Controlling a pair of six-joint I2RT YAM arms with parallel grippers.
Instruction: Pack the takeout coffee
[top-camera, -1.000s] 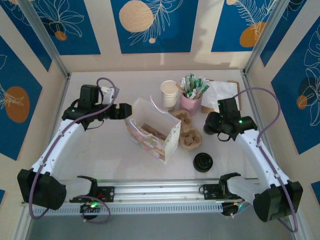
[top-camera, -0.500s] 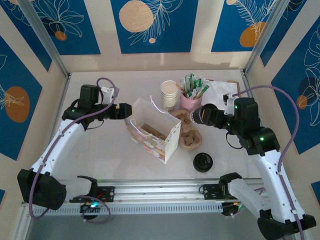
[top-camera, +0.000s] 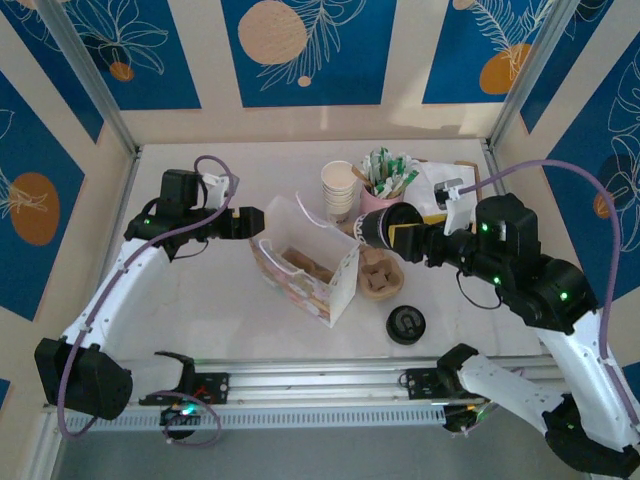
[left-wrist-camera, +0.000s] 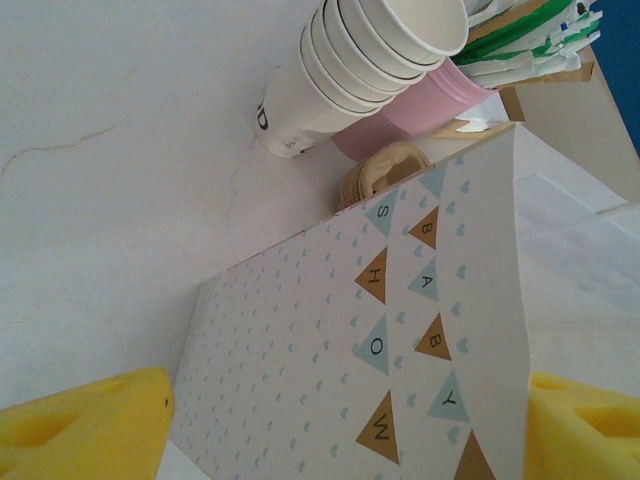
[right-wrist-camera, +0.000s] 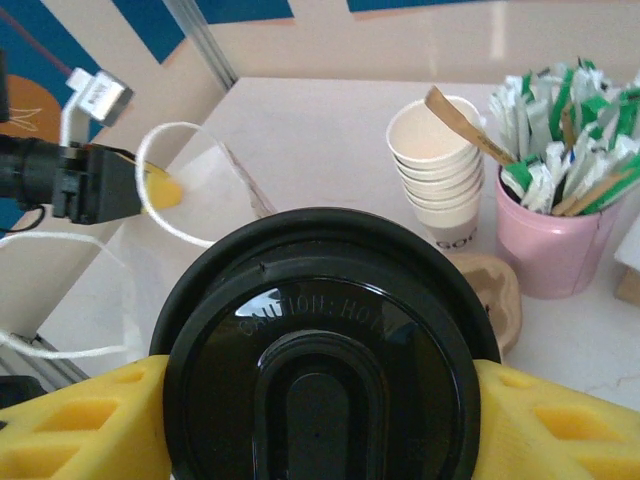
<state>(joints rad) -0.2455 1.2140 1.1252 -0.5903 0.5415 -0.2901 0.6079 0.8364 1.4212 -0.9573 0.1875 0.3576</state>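
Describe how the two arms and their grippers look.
White links, black joints and motor housings, a purple cable looping along each arm, small green lights. The left gripper and right gripper are black with yellow, hollow-celled fingers.

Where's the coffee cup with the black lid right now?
From above, the coffee cup lies sideways in the right gripper, over the cardboard carrier, just right of the paper bag and in front of the pink cup.
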